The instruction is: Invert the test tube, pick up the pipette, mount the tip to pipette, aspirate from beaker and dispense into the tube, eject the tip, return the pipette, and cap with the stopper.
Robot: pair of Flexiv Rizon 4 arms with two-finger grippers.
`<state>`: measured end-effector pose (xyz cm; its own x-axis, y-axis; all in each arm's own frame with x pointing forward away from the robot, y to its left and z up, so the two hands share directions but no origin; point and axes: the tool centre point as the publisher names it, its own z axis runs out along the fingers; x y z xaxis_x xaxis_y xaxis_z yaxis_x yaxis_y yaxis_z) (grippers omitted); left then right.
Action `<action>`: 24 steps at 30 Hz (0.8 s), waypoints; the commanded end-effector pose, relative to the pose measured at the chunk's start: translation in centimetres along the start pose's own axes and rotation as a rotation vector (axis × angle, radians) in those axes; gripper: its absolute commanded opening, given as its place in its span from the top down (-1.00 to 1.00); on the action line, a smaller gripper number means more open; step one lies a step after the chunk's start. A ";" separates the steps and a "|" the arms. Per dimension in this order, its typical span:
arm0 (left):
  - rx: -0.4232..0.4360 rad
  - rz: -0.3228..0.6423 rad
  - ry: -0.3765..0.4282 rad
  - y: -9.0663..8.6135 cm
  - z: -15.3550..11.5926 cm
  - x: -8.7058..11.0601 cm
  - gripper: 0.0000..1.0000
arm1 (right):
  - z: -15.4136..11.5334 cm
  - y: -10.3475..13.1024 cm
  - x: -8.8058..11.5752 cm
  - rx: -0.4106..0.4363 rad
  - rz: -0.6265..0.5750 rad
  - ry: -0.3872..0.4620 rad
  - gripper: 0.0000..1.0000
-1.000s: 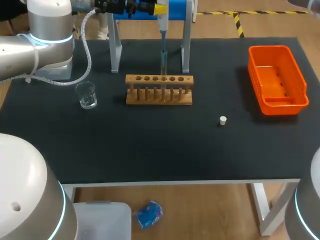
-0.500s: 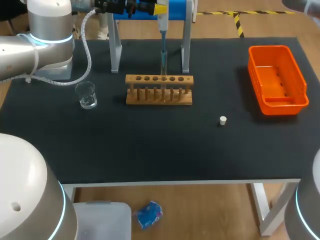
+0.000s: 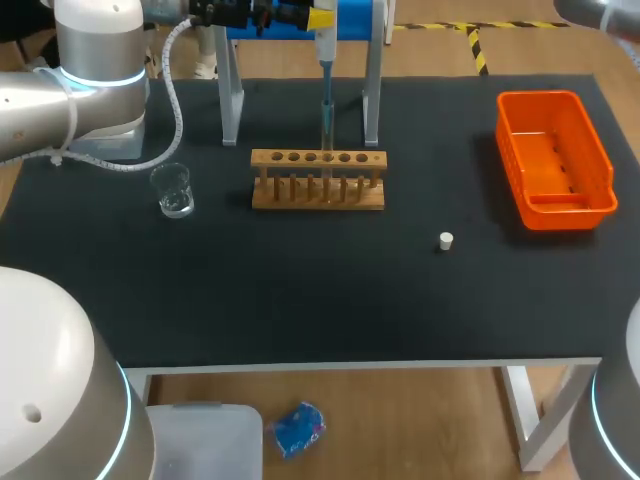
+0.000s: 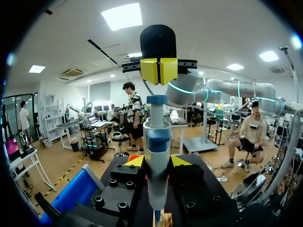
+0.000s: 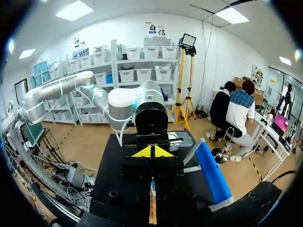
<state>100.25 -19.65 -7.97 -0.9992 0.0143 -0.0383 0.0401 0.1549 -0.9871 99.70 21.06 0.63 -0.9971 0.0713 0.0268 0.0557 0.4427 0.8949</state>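
Observation:
My left gripper (image 4: 157, 163) is shut on the white and blue pipette (image 4: 156, 142), holding it upright over the wooden rack (image 3: 318, 182). In the head view the pipette (image 3: 326, 45) points its tip down into a clear test tube (image 3: 326, 135) standing in the rack. My right gripper (image 4: 158, 71) hangs shut just above the pipette's plunger (image 4: 156, 100); I cannot tell whether it touches. In its own view the right gripper (image 5: 152, 152) has its yellow tips together. A glass beaker (image 3: 174, 190) stands left of the rack. The white stopper (image 3: 446, 240) lies on the mat to the right.
An orange bin (image 3: 553, 160) sits at the far right of the black table (image 3: 300, 300). A pipette stand with grey posts (image 3: 231, 100) rises behind the rack. The left arm's forearm reaches in over the back left.
A little more of my right arm shows at the head view's top right corner. The pipette, rack, beaker and stopper have stayed put.

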 end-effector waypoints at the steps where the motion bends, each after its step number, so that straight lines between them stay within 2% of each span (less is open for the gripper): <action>1: 0.000 0.000 -0.001 0.0 0.0 0.0 1.00 | 0.2 0.0 -0.3 0.006 0.022 0.000 1.00; 24: 0.000 0.000 -0.001 0.0 0.0 0.0 1.00 | 0.8 -0.5 -0.5 0.009 0.026 0.007 1.00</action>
<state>100.25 -19.65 -7.97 -0.9992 0.0143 -0.0383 0.0401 0.1549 -0.9871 100.06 21.54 -0.07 -0.9956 0.0783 0.0517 0.0813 0.4467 0.8910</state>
